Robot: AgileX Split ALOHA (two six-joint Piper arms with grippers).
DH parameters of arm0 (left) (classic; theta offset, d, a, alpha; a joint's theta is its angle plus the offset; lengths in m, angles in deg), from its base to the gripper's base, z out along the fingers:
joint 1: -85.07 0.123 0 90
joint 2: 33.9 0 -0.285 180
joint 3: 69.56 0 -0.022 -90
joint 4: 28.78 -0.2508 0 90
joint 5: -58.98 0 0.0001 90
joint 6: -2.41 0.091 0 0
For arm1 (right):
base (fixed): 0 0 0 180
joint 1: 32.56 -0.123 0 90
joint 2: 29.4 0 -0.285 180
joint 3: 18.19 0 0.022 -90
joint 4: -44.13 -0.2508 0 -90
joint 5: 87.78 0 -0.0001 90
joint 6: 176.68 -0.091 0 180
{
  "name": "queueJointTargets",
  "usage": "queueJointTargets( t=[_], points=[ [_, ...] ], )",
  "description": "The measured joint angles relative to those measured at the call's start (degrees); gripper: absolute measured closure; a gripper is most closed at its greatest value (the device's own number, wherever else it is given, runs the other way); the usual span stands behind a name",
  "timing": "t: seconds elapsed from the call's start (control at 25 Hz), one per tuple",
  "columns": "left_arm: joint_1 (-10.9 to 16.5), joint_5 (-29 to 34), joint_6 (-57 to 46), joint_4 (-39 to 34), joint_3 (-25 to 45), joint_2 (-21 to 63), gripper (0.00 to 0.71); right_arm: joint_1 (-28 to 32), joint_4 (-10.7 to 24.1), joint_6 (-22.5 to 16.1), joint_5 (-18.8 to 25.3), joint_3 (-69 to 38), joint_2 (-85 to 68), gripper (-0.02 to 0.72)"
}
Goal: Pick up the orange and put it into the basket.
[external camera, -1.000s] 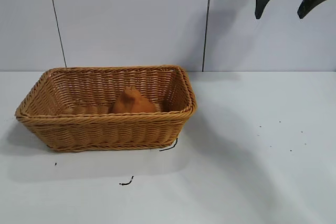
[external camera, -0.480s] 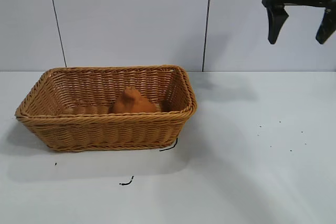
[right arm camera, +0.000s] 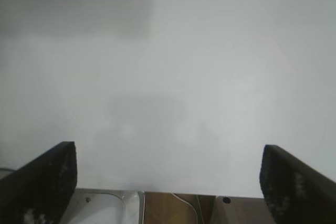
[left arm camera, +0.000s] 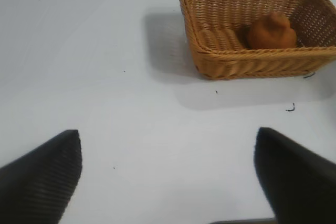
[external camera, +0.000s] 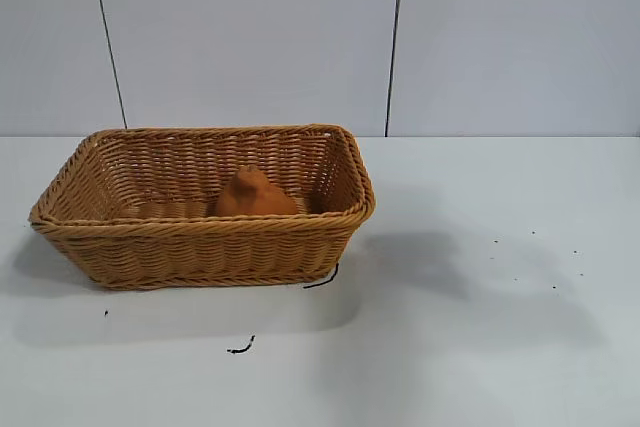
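Note:
The orange (external camera: 253, 195) lies inside the tan wicker basket (external camera: 200, 247) at the left of the table, resting on the basket floor near its middle. Both also show in the left wrist view, the orange (left arm camera: 271, 31) in the basket (left arm camera: 247, 61), far from my left gripper (left arm camera: 168, 145), which is open and empty over bare table. My right gripper (right arm camera: 169, 153) is open and empty above the table's edge; it is out of the exterior view. Neither gripper touches the orange.
The white table (external camera: 480, 327) carries small black specks and two short dark scraps (external camera: 240, 348) in front of the basket. A grey panelled wall (external camera: 250, 37) stands behind. The right wrist view shows metal and wood fittings (right arm camera: 157, 208) beyond the table edge.
My right gripper, open at the upper right, moved right and down, then left the exterior view. The orange and basket have not moved.

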Motion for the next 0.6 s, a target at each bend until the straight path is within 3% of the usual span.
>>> queueJointTargets(
  t=[0.2,0.6],
  points=[
    [0.00,0.00,0.00,0.00,0.00,0.00,0.071,0.00,0.00,0.49,-5.74,-9.54,-17.32,0.027],
    [0.00,0.00,0.00,0.00,0.00,0.00,0.071,0.00,-0.60,0.93,-7.30,-12.68,-44.18,0.027]
  ],
)
